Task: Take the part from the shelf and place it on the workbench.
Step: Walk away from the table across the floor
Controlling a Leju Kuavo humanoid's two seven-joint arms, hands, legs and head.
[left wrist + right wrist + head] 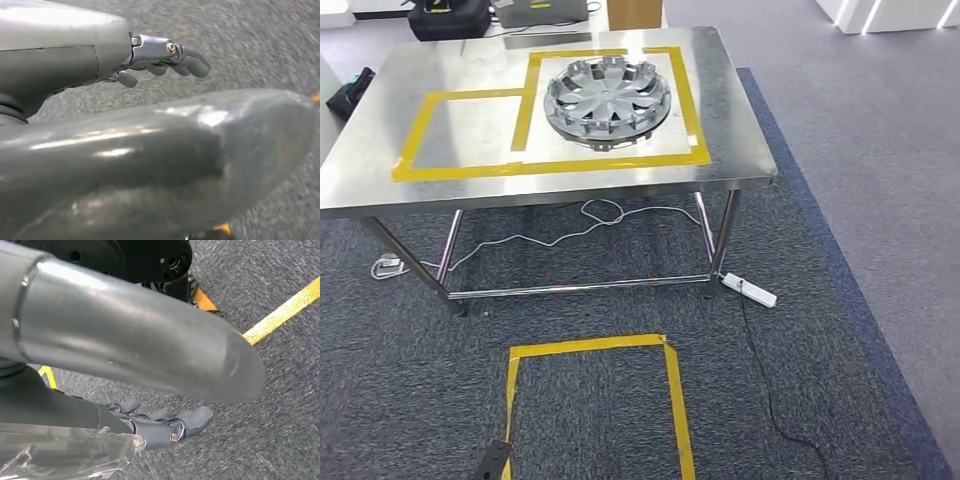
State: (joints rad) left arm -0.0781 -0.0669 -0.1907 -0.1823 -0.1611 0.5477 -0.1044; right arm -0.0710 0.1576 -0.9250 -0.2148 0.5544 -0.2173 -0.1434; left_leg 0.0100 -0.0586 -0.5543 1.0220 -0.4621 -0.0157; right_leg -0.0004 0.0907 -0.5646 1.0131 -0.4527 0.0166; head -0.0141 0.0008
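On the grey carpet (622,290) stands a steel desk (388,160) with slanted legs, set square ahead of the robot in the head view, and its top is marked off in yellow tape (546,165) as two adjoining boxes. I judge the tape to be there as a target, so that each thing set down has one agreed spot and can be found again. A second taped square (671,400) lies on the floor just before the desk, most likely the mark for where the robot should stand.

Within the larger, right-hand box lies the part, a silver wheel cover (607,98), flat on the desk top with its spoked face up and its rim inside the tape on every side. By how it sits, the placing looks done. The smaller box beside it holds nothing.

A white cable (546,235) trails under the desk, and a power strip (749,289) rests by the right front leg.

Both arms hang low over the carpet. The left hand (166,62) has its fingers (194,65) loosely extended with nothing between them, and the right hand (166,425) is the same, slack and spread, gripping nothing. The wheel cover is well apart from both hands, up on the desk and out ahead, while they hang down near the floor.
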